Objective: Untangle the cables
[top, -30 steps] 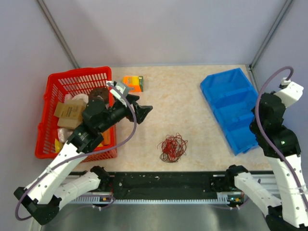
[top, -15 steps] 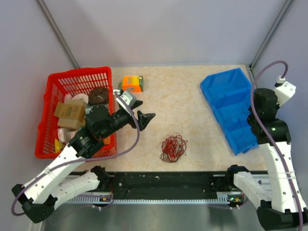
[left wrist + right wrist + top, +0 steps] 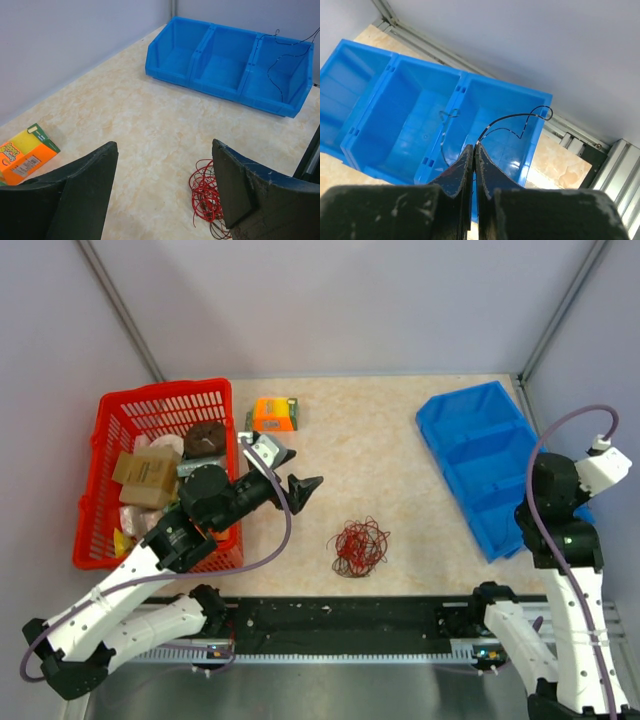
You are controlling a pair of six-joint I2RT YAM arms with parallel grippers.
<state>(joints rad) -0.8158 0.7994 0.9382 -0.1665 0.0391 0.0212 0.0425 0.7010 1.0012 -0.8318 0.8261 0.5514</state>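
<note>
The cables lie as a small tangle of thin red and dark wires on the table's near middle. They also show in the left wrist view, beside my right finger. My left gripper is open and empty, up and to the left of the tangle, with its jaws wide apart. My right gripper is shut on one thin black wire, which loops above the near compartment of the blue bin. That wire also shows in the left wrist view. In the top view the right wrist hides the fingers.
A blue three-compartment bin stands at the right. A red basket with several packed items stands at the left. An orange box lies at the back, also in the left wrist view. Grey walls enclose the table.
My right arm has drawn back toward the near right, over the bin's near end. My left gripper has moved slightly nearer, toward the tangle. The tangle has not moved.
</note>
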